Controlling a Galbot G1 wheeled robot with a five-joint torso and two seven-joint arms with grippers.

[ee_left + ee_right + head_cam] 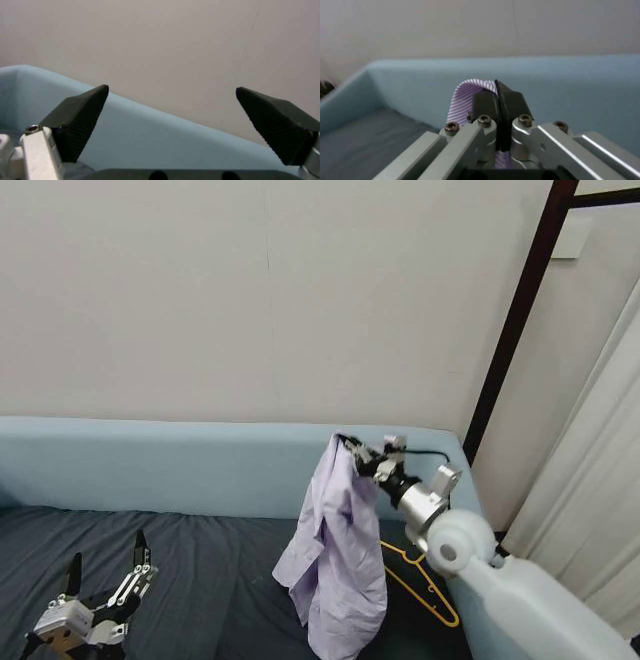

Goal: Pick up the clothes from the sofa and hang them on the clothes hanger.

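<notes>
A lilac striped shirt (pixel 335 555) hangs in the air over the sofa's right half, its hem near the dark seat. My right gripper (pixel 352 452) is shut on the shirt's top edge; in the right wrist view the striped cloth (pixel 465 97) is pinched between the black fingers (pixel 512 101). A yellow clothes hanger (pixel 425 585) lies on the seat behind and right of the shirt, partly hidden by it. My left gripper (pixel 105 570) stands open low at the left over the seat, its black pads (pixel 80 120) wide apart with nothing between them.
The sofa has a light blue backrest (pixel 180 465) and a dark grey seat (pixel 200 580). A dark upright pole (pixel 515 315) stands right of the sofa against the wall. A pale curtain (pixel 595 490) hangs at the far right.
</notes>
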